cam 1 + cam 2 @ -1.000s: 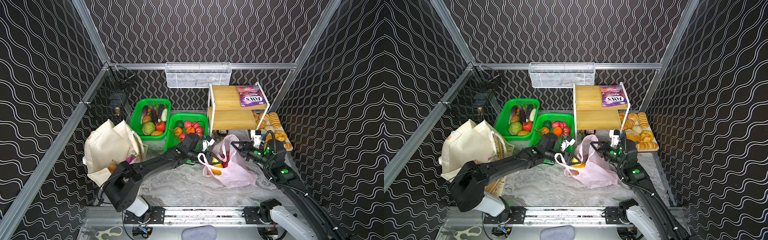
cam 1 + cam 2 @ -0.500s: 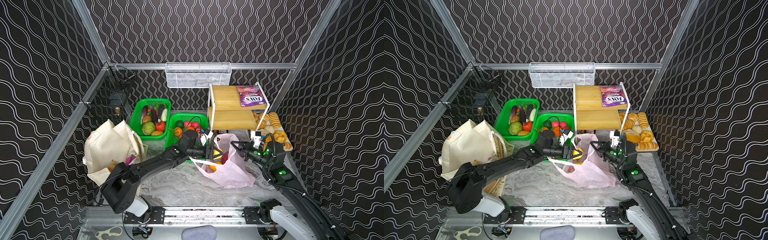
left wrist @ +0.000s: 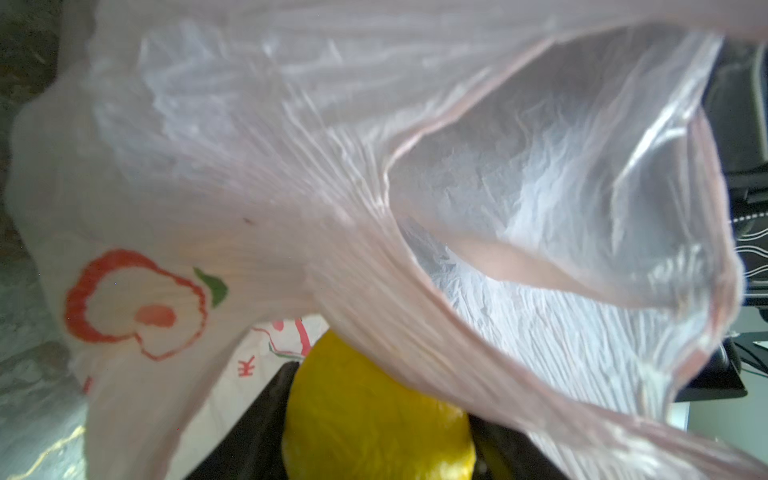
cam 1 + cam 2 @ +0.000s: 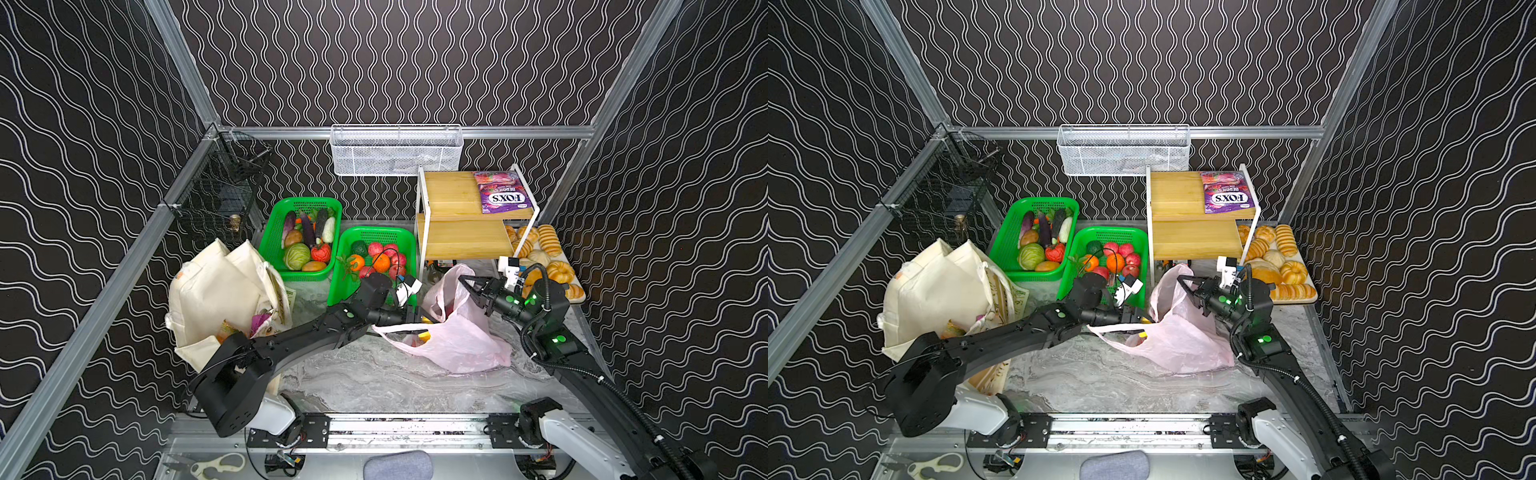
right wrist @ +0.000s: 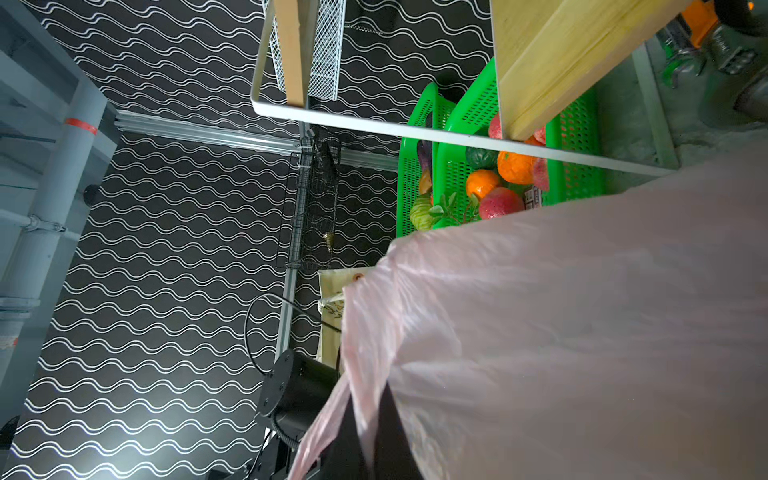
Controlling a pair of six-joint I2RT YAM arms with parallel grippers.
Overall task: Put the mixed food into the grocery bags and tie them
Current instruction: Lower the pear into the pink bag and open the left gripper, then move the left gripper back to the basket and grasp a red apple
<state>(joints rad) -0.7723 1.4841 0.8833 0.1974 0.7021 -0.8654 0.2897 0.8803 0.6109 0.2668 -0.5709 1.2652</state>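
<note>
My half-spread left gripper (image 4: 417, 319) clasps a pitted lemon (image 3: 374, 419) at the crinkled pale-pink plastic bag (image 4: 465, 349), which lies left-to-right, mouth leftward, far handle pinched in my closed right gripper (image 4: 464, 286).

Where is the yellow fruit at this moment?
The yellow fruit sits between the fingers of the left tool, at the mouth of the pink plastic bag, near the centre of both top views, close to the green fruit basket.

The pale-pink plastic bag (image 4: 457, 345) lies crumpled and open, a lemon (image 3: 374, 415) at its mouth. The cream tote (image 4: 216, 291) slumps well apart.
</note>
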